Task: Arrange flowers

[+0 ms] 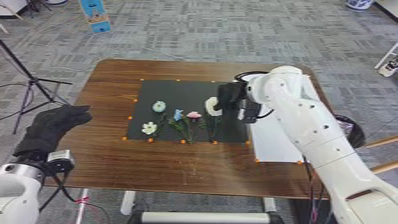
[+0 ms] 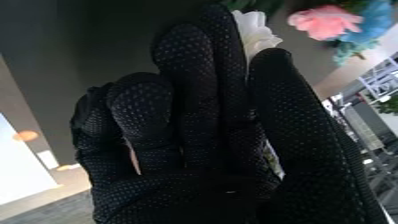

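Observation:
In the head view my right hand [image 1: 231,96] is over the right part of the black mat [image 1: 178,88], close beside a white flower [image 1: 211,105]. The right wrist view has this hand [image 2: 191,125] with fingers curled; the white flower [image 2: 254,31] shows past them, near the thumb tip. Whether they touch is unclear. A pink flower [image 1: 194,115] and a blue flower [image 1: 178,115] lie side by side, left of the white one. Farther left are a pale blue flower [image 1: 159,106] and another white flower [image 1: 149,128]. My left hand [image 1: 58,125] is mostly closed at the table's left edge.
A white board [image 1: 274,142] lies on the brown table [image 1: 102,170], right of the mat. Orange markers [image 1: 185,142] line the mat. A dark-rimmed bin [image 1: 351,131] stands beyond the right table edge, a black tripod [image 1: 34,79] off the left.

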`<action>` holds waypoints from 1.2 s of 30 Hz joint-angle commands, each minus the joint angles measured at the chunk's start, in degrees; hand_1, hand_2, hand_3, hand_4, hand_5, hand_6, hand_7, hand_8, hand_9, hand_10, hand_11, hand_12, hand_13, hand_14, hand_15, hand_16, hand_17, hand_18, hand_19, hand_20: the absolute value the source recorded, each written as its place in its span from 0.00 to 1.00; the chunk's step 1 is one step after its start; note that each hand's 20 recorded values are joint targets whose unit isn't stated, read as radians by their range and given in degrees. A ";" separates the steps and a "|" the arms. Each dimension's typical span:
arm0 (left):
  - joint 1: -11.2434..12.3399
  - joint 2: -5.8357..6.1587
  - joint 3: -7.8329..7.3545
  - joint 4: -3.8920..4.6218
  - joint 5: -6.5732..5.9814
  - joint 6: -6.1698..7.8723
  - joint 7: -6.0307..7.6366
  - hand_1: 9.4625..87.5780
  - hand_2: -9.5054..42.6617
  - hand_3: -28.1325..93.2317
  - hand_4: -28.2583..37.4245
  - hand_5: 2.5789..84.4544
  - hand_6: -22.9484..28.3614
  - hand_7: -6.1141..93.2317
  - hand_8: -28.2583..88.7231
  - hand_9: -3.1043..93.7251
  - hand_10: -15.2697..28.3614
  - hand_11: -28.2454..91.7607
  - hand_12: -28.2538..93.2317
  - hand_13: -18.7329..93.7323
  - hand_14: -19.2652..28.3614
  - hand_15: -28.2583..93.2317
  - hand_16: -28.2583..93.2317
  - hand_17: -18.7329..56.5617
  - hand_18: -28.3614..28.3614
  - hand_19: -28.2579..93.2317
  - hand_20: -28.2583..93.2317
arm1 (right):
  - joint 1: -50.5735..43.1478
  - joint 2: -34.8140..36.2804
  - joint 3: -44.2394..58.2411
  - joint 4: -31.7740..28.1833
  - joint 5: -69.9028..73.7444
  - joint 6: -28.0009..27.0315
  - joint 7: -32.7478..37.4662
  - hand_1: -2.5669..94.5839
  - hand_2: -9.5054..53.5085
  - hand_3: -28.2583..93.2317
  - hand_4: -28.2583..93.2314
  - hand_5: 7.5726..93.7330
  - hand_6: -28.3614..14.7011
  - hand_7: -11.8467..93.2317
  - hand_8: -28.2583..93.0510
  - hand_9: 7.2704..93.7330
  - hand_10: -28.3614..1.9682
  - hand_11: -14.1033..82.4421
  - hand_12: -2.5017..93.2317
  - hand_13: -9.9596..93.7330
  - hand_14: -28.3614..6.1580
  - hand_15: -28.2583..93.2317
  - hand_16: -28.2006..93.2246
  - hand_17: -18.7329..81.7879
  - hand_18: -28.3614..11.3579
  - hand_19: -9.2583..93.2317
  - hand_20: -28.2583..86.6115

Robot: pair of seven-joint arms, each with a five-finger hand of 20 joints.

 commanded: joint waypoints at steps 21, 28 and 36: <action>-1.42 0.19 1.10 0.52 -0.21 -1.31 -0.19 0.19 0.34 0.81 0.02 0.63 0.52 0.24 0.18 0.58 0.65 0.45 0.39 0.53 0.75 0.44 0.27 0.33 0.72 0.31 0.40 | 1.47 -3.58 2.85 4.34 -3.69 -2.80 -0.38 0.26 0.19 0.74 0.12 0.78 0.61 0.33 0.18 0.83 0.40 0.54 0.36 0.68 0.25 0.80 0.60 0.42 0.00 0.81 0.82; -1.04 -0.03 1.01 0.24 -0.12 -1.07 -0.18 0.19 0.33 0.81 0.02 0.63 0.52 0.24 0.18 0.58 0.65 0.45 0.39 0.53 0.75 0.44 0.27 0.33 0.72 0.31 0.40 | 2.15 -1.77 1.75 2.79 -3.93 -3.33 -1.01 0.24 0.18 0.73 0.12 0.79 0.60 0.33 0.18 0.83 0.39 0.53 0.35 0.68 0.23 0.80 0.60 0.42 0.00 0.80 0.83; -0.18 -0.41 0.57 0.02 -0.19 -0.77 -0.12 0.19 0.33 0.81 0.02 0.63 0.52 0.24 0.18 0.58 0.65 0.45 0.39 0.53 0.75 0.44 0.27 0.33 0.72 0.31 0.40 | 3.90 5.87 -0.66 -4.07 -9.39 -0.40 -5.34 0.23 0.19 0.73 0.12 0.79 0.60 0.32 0.19 0.83 0.38 0.53 0.35 0.68 0.22 0.79 0.59 0.42 0.00 0.80 0.83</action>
